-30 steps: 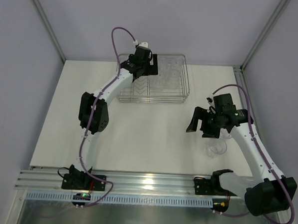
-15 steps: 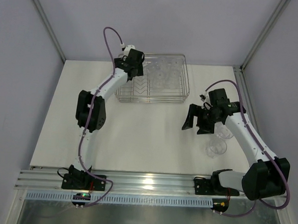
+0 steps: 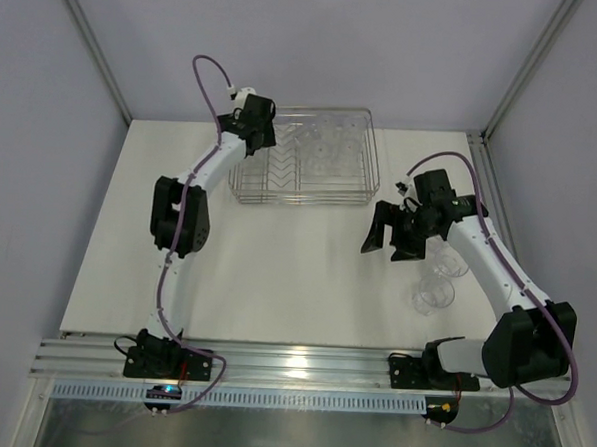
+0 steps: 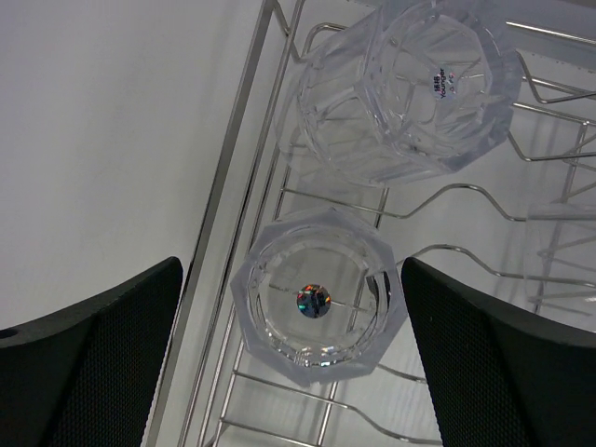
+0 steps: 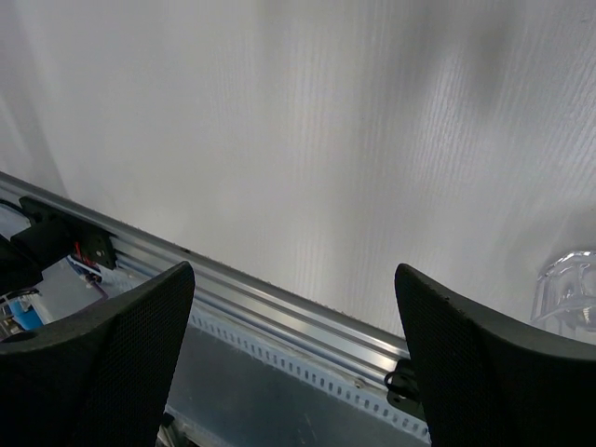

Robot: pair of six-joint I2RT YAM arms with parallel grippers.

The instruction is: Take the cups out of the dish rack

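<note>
The wire dish rack (image 3: 302,189) stands at the table's far middle, with several clear cups (image 3: 329,148) in its right half. My left gripper (image 3: 258,121) is open above the rack's far left corner. In the left wrist view its fingers (image 4: 93,363) straddle a faceted cup (image 4: 318,296) that stands in the rack (image 4: 223,186), without touching it. Another cup (image 4: 410,84) lies beyond it. My right gripper (image 3: 388,234) is open and empty above the table, left of two cups (image 3: 431,296) on the table. One of these shows at the right wrist view's edge (image 5: 568,291).
An aluminium rail (image 3: 291,363) runs along the table's near edge and shows in the right wrist view (image 5: 279,312). Grey walls and frame posts (image 3: 92,47) close in the back and sides.
My left gripper has moved left along the rack's far side to its left corner. My right gripper has drifted left and a little farther away from the two cups on the table.
</note>
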